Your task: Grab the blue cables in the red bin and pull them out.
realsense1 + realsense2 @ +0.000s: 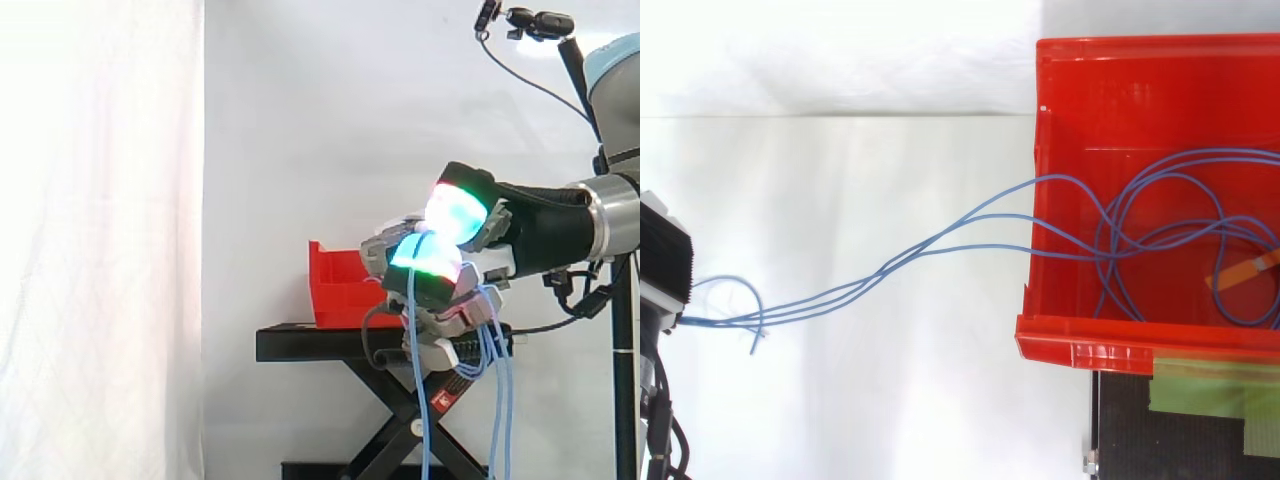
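The red bin (1090, 345) stands on the black stand (310, 345); in the side view the red bin (340, 290) shows behind the hand. Several thin blue cables (940, 240) run from loops inside the bin over its open left side and stretch leftward to the hand (660, 260) at the view's left edge. In the side view the hand (470, 235) hovers beside the bin, above the stand's edge. Its fingers are curled with glowing pads pinching the blue cables (497, 400), whose loose ends hang down from it towards the floor.
An orange tag (1240, 272) sits on a cable loop inside the bin. Green tape (1210, 385) lies on the stand next to the bin's lower rim. A white curtain hangs behind, and a camera on a black pole (540, 22) stands at the upper right.
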Tool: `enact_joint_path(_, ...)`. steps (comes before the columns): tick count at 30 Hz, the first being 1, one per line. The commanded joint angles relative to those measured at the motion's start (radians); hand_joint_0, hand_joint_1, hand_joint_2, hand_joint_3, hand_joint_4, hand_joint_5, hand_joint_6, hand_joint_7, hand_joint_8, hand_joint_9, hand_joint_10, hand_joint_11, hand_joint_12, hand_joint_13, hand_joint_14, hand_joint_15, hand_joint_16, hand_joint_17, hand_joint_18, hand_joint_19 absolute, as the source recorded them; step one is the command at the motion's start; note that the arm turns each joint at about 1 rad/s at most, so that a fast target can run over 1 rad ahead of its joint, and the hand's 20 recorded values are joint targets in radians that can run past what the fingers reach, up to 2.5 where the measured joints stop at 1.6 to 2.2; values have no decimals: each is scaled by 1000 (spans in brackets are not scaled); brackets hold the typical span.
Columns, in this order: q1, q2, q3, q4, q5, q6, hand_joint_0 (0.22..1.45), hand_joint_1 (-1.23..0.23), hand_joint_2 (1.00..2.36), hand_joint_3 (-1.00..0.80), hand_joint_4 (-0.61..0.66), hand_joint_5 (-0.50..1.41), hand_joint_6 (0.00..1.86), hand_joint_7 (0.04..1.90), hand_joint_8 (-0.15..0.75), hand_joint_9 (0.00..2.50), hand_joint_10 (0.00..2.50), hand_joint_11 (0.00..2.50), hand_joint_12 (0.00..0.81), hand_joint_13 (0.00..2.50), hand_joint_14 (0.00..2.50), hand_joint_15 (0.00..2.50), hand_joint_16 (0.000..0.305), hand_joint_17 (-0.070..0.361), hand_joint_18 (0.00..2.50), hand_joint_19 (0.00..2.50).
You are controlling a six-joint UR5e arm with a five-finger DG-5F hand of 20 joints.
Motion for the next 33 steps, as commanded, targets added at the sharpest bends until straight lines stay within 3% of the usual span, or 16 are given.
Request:
enact_joint_path(1,0,-1,0,0,0,0,936,-958,1005,-891,-99,713,1197,501,183,1367,23,1557,292,1387,20,1530,48,108,958,898)
enact_joint_path(9,0,1,0,0,0,0,942,-954,1003,-926,-87,714,1189,511,191,1365,25,1556,291,1363,18,1524,48,108,955,897)
enact_joint_path(15,0,-1,0,0,0,0,952,-944,1002,-953,-76,703,1196,517,196,1312,23,1488,309,1257,24,1224,48,108,945,889)
enact_joint_path(33,0,-1,0,0,0,0,951,-935,1002,-954,-72,685,1217,499,194,1321,23,1485,313,1264,27,1260,47,106,938,890)
